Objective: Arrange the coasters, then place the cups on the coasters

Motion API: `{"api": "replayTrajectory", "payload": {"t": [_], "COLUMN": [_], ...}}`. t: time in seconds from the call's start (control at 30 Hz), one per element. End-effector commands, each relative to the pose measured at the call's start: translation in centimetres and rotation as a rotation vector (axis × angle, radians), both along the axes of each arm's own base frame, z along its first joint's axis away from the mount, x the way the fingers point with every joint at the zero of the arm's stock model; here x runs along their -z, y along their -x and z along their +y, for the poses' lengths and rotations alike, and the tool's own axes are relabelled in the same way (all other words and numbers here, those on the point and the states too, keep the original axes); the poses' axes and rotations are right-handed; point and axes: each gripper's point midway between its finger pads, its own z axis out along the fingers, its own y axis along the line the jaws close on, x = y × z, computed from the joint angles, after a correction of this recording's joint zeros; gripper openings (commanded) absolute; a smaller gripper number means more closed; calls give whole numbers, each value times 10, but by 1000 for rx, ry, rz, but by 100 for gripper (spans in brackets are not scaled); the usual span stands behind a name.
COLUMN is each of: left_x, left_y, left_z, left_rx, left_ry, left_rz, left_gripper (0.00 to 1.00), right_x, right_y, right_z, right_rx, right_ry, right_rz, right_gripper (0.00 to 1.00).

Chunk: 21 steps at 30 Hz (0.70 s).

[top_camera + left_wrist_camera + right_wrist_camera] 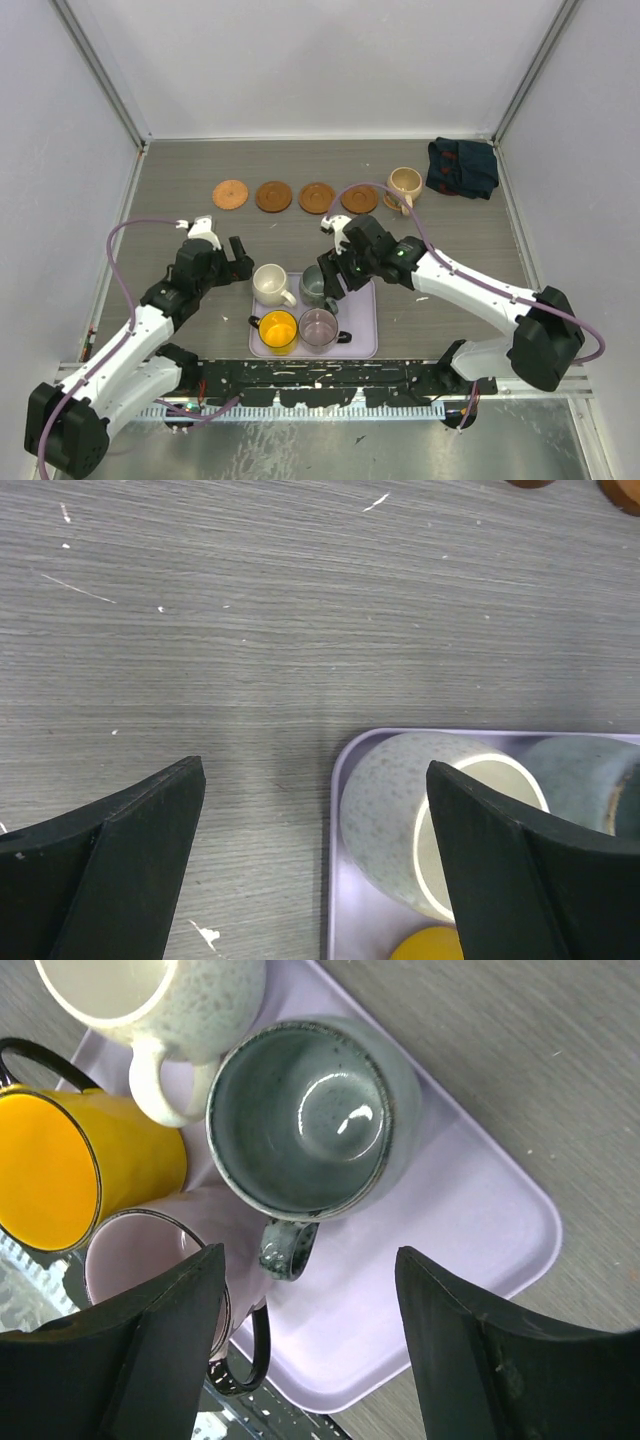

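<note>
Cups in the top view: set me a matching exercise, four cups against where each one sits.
Cups:
1. beige cup
2. cream cup
3. yellow cup
4. grey-green cup

Places:
A. tray, near-left corner
B. on a coaster beside the dark cloth
C. tray, under the open right gripper
D. tray, far-left corner

Pairs: 1-B; 2-D; 3-A; 4-C
</note>
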Motion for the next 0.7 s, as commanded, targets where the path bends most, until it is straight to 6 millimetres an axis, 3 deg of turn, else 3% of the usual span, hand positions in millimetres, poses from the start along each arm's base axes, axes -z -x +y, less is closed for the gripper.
{"api": "replayTrajectory", "payload": {"t": [0.0, 0.4, 0.67], "left_x": [-10, -9, 0], "left_y": [8, 41, 44], "left_z": [-11, -35, -35], "left_rx": [40, 134, 122], "left_ry": [59, 128, 121], "left_rz": [-18, 34, 52], "left_gripper": [94, 96, 96], "right_x": [11, 43, 61], "right_y": [15, 33, 30], "right_z": [10, 22, 26], "right_rx": [-34, -70, -42], "right_ry": [-10, 40, 101], "right_rz": [48, 115, 109], "right_gripper": [74, 74, 68]}}
